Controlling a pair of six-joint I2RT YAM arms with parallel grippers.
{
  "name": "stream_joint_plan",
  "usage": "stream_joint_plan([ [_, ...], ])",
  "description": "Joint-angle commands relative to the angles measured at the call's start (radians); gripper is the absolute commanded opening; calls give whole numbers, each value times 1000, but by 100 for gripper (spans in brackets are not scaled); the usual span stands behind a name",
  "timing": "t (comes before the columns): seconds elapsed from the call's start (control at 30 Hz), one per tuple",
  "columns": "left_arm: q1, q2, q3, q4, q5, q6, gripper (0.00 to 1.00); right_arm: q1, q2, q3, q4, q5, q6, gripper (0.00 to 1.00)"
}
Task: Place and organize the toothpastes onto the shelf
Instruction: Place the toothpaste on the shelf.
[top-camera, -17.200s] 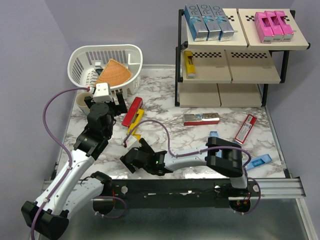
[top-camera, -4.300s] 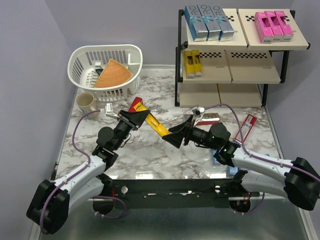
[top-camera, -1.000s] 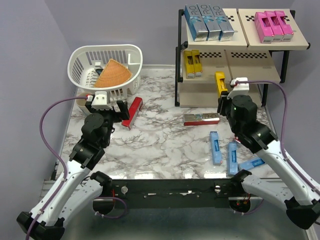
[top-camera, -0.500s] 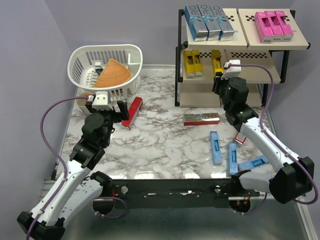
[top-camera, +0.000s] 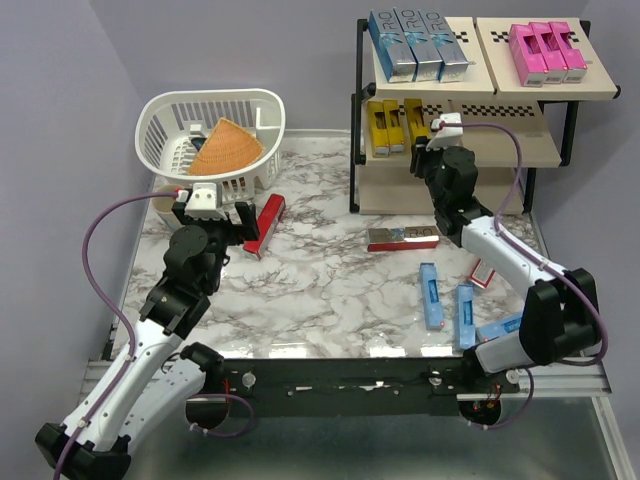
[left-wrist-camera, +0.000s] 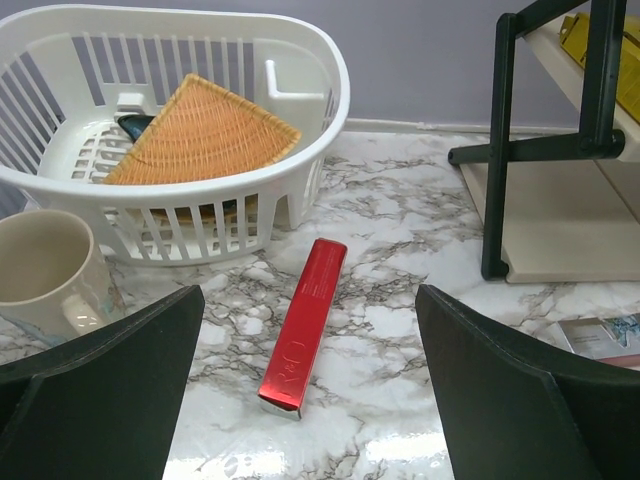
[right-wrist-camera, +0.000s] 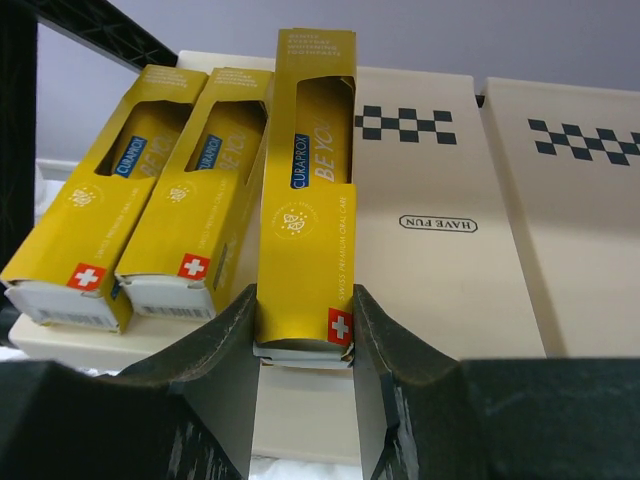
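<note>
A white basket (left-wrist-camera: 250, 182) holds a wicker wedge (left-wrist-camera: 200, 135), perhaps a mat; a beige mug (left-wrist-camera: 42, 268) stands just beside it.

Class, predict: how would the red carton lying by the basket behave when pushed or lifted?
The red carton looks flat-sided, so it would probably slide rather than roll. Its glossy skin may slip, and the thin card could dent.

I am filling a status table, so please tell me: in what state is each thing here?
left fingers: open, empty.
right fingers: shut on the yellow carton.
yellow carton: gripped, over the middle tier of the shelf.
red carton: lying flat on the table.
basket: upright, holds a wicker fan.
mug: upright.
</note>
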Motion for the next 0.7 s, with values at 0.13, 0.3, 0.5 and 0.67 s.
stream_joint_plan([
  [0.13, 10, -5, -16, 20, 33, 0, 99, -29, 46, 52, 86, -46, 27, 50],
  [0.3, 11, -2, -17, 21, 35, -1, 99, -33, 37, 52, 66, -66, 41, 57],
  [0.5, 13, -2, -19, 21, 41, 0, 99, -46, -6, 27, 49, -80, 58, 56],
  [0.67, 14, -1, -19, 20, 47, -4, 99, -55, -28, -13, 57, -104, 93, 48],
])
